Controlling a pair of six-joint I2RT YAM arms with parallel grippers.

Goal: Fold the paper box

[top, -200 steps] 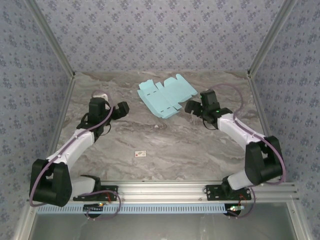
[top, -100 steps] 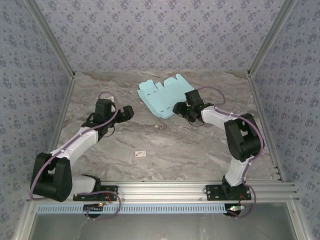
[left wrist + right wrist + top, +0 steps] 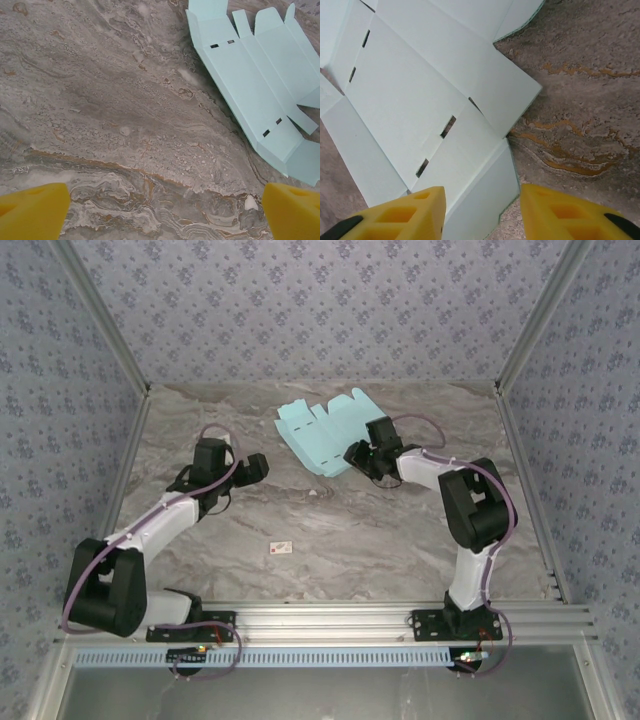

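The paper box (image 3: 330, 435) is a flat mint die-cut sheet with flaps and slots, lying at the back middle of the marble table. My right gripper (image 3: 352, 455) is at its near right corner. In the right wrist view the yellow fingers (image 3: 405, 212) stand apart astride a slightly raised corner flap (image 3: 485, 175) of the paper box (image 3: 420, 90), not pressed on it. My left gripper (image 3: 262, 468) hovers open over bare marble to the left of the sheet. In the left wrist view its jaws (image 3: 165, 205) are wide, and the paper box (image 3: 250, 75) lies ahead at the upper right.
A tiny white tag (image 3: 281, 548) with a red mark lies on the table (image 3: 350, 530) nearer the front. Patterned walls with metal frame posts (image 3: 525, 325) close in the back and sides. A metal rail (image 3: 330, 615) runs along the near edge.
My right arm swung left to the sheet's near right corner and its jaws narrowed around the flap. The left gripper shifted slightly right, still wide open.
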